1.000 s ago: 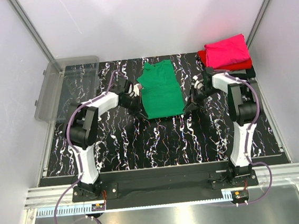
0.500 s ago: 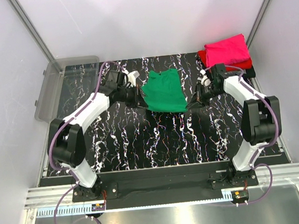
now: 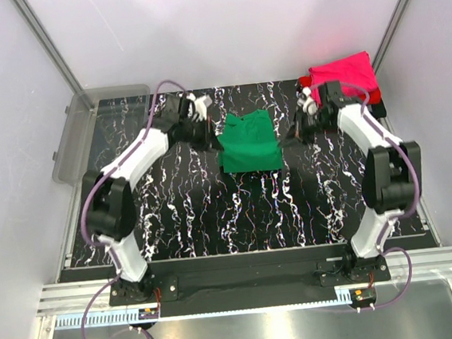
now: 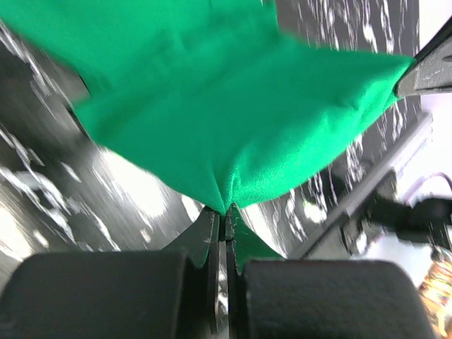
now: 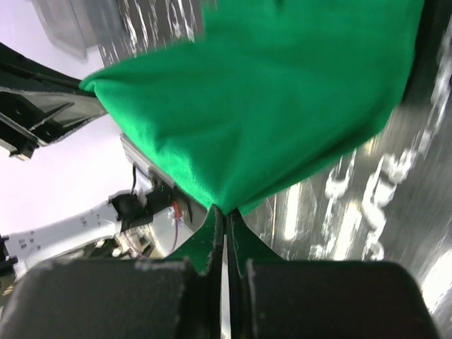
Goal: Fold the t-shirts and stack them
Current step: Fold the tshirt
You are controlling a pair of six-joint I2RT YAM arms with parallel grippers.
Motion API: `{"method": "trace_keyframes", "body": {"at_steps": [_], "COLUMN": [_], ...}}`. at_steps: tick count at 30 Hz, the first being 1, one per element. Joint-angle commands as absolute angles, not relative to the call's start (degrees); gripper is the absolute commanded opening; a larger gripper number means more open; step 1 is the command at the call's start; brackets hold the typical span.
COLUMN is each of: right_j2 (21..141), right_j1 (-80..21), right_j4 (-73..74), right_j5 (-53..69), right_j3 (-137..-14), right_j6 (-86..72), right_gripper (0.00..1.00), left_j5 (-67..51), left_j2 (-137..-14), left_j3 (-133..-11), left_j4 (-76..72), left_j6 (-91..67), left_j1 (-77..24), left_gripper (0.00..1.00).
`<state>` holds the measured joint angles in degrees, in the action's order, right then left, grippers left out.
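The bright green t-shirt (image 3: pixel 249 140) is doubled over in the middle of the table, its near half carried up over the far half. My left gripper (image 3: pixel 214 142) pinches its left corner, and the left wrist view shows green cloth (image 4: pixel 233 106) caught between the shut jaws (image 4: pixel 226 215). My right gripper (image 3: pixel 289 139) is shut on the right corner, with cloth (image 5: pixel 268 99) fanning out from the jaw tips (image 5: pixel 226 212). A magenta-pink t-shirt (image 3: pixel 343 76) lies folded on top of a red one (image 3: pixel 373 98) and a black one (image 3: pixel 379 110) at the back right.
A clear grey plastic bin (image 3: pixel 94 130) sits at the back left, hanging over the table's left edge. The table top is black marble pattern (image 3: pixel 238 208). Pale walls and metal posts close in the back and sides.
Both arms have carried the green shirt's near edge up and toward the back, folding the shirt shorter. The grippers have stayed shut on the cloth.
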<state>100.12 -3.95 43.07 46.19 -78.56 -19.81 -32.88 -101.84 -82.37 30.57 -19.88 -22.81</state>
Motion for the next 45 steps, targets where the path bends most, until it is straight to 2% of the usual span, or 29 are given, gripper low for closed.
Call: {"method": "trace_keyframes", "body": {"at_steps": [1, 6, 15, 16, 18, 21, 22, 23, 25, 26, 29, 30, 35, 36, 37, 45], "right_j2": [106.33, 119.93, 144.47, 146.32, 151.94, 156.27, 155.92, 152.96, 148.47, 143.75, 137.4, 136.5, 136.84, 137.28, 137.72, 142.55], "right_j1": [-3.43, -3.25, -3.08, -2.99, -2.99, -3.08, -3.51, -3.78, -3.69, -3.52, -3.43, -3.34, -3.25, -3.34, -3.34, -3.34], "right_j4": [39.2, 38.76, 34.81, 33.33, 32.0, 30.06, 30.06, 30.15, 30.41, 30.58, 30.76, 30.67, 31.2, 31.38, 31.99, 32.34], "right_j5": [45.79, 45.79, 42.54, 42.54, 40.97, 37.45, 35.27, 34.55, 34.71, 35.06, 38.58, 39.45, 47.01, 47.8, 48.86, 47.81], "right_j3": [-88.75, -105.42, -132.85, -134.89, -141.2, -149.05, -149.76, -149.59, -144.87, -139.97, -131.0, -128.96, -121.3, -120.77, -120.33, -119.79], "right_j6": [-18.72, -17.49, -17.49, -17.84, -18.02, -17.32, -16.27, -14.0, -13.19, -13.18, -14.49, -14.94, -16.87, -16.96, -16.96, -17.22], "right_gripper": [0.0, 0.0, 0.0, 0.01, 0.17, 0.38, 0.44, 0.52, 0.57, 0.66, 0.69, 0.74, 0.81, 0.87, 0.98, 0.99], "left_j5": [-30.51, -28.66, -24.96, -24.26, -23.73, -21.81, -19.36, -18.55, -16.36, -16.35, -21.43, -23.01, -36.45, -38.39, -41.54, -41.66], "left_j2": [-107.39, -116.79, -138.85, -140.61, -145.18, -147.57, -147.31, -145.04, -140.65, -135.58, -127.39, -126.14, -120.42, -119.37, -118.49, -112.33], "left_j3": [-92.34, -101.94, -127.51, -130.84, -133.23, -136.14, -136.32, -136.14, -132.13, -129.92, -120.96, -116.94, -109.1, -105.42, -104.08, -96.51], "left_j4": [28.3, 26.64, 20.22, 18.3, 15.57, 11.08, 11.68, 12.39, 13.36, 13.36, 13.45, 13.45, 19.95, 20.21, 21.08, 23.72], "left_j6": [-17.06, -14.5, -12.74, -12.74, -13.97, -15.47, -14.86, -13.9, -13.28, -11.97, -10.29, -10.2, -9.67, -9.41, -9.14, -5.98], "left_j1": [-20.92, -19.43, -16.79, -16.53, -15.65, -14.59, -14.59, -14.59, -14.59, -14.59, -14.33, -14.15, -12.92, -12.83, -12.48, -11.78], "left_gripper": [0.0, 0.0, 0.01, 0.07, 0.34, 0.5, 0.58, 0.69, 0.73, 0.74, 0.74, 0.73, 0.69, 0.68, 0.68, 0.68]}}
